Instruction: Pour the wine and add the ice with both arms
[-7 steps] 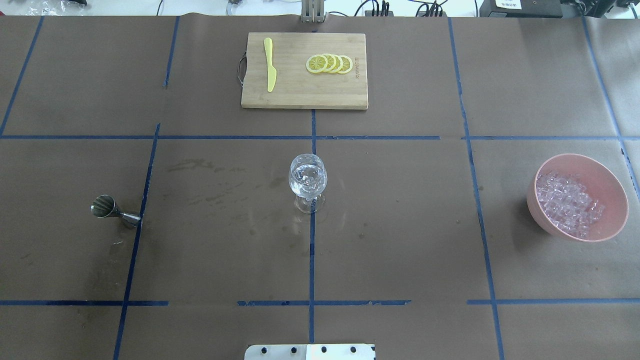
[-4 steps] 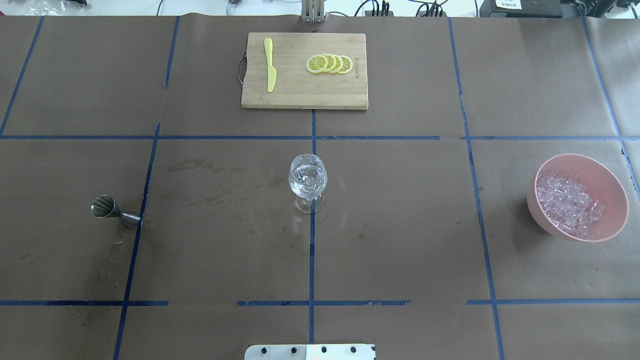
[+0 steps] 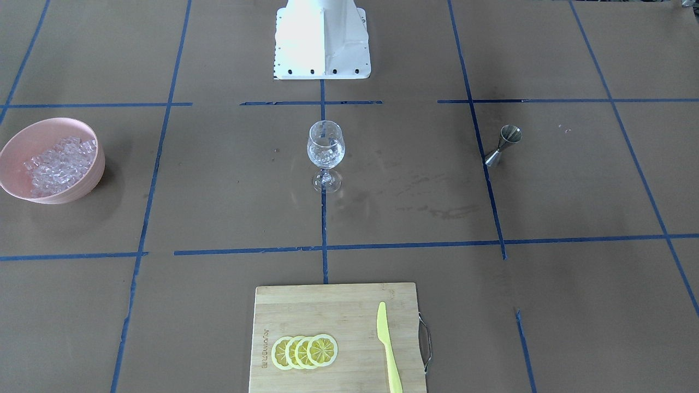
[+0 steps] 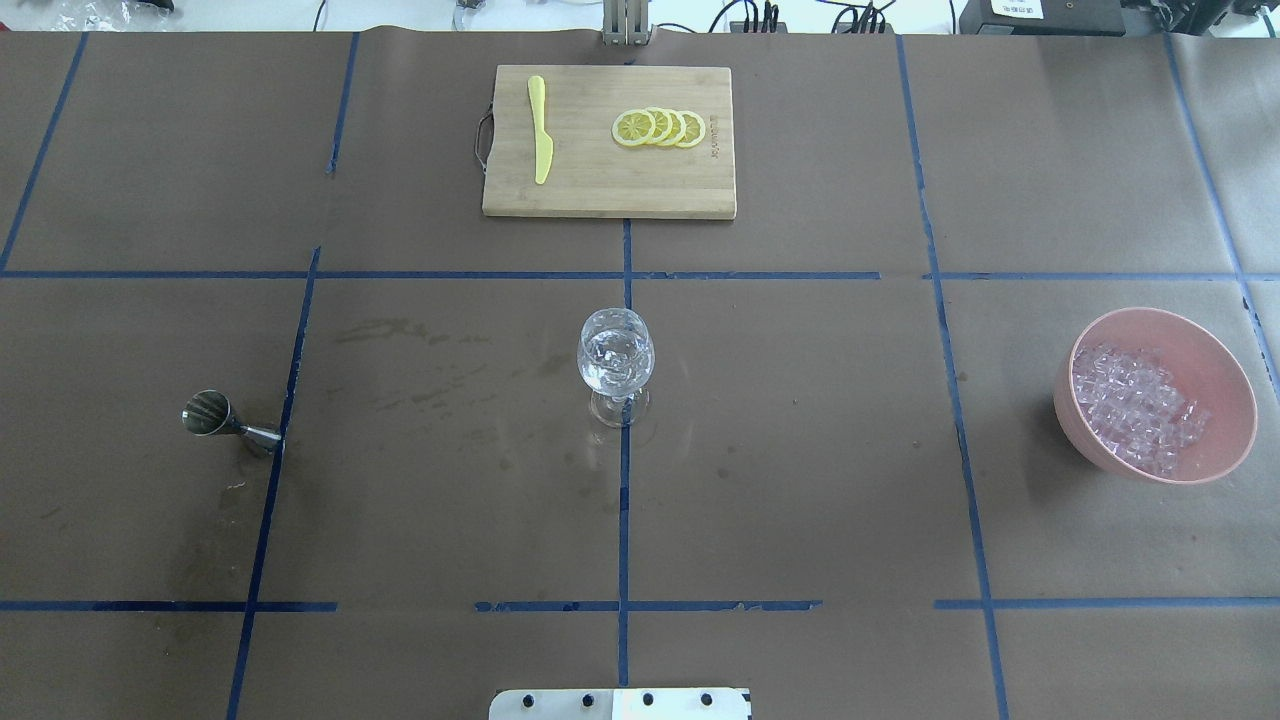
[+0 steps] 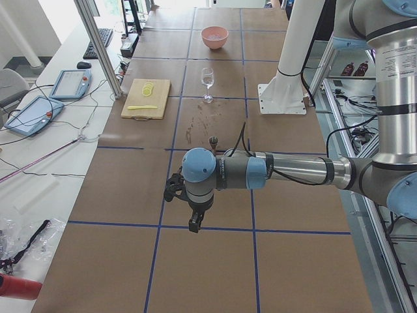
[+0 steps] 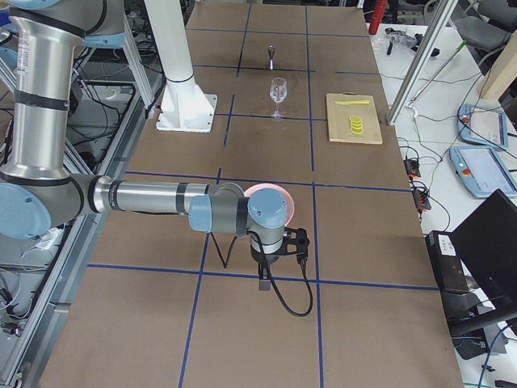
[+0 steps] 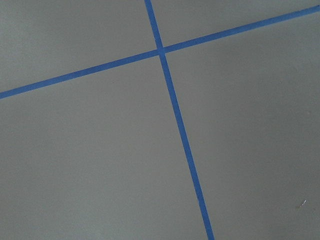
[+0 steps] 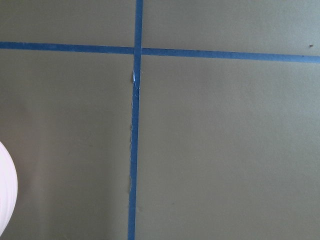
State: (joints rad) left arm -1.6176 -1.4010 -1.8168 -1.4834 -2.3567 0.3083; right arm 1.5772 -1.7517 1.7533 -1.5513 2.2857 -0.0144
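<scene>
A clear wine glass (image 4: 616, 360) stands upright at the table's middle, with glassy pieces like ice in its bowl; it also shows in the front-facing view (image 3: 326, 146). A pink bowl (image 4: 1225, 400) at the right holds many ice cubes (image 4: 1135, 405). A steel jigger (image 4: 215, 418) stands at the left. Both arms are outside the overhead and front-facing views. The left gripper (image 5: 195, 225) hangs over bare table beyond the jigger at the left end. The right gripper (image 6: 264, 283) hangs just beyond the bowl at the right end. I cannot tell whether either is open or shut.
A wooden cutting board (image 4: 600, 190) at the far middle carries a yellow knife (image 4: 540, 130) and several lemon slices (image 4: 660, 128). The white robot base (image 3: 322, 38) stands at the near edge. Blue tape lines cross the brown table cover. The bowl's rim (image 8: 5, 195) shows in the right wrist view.
</scene>
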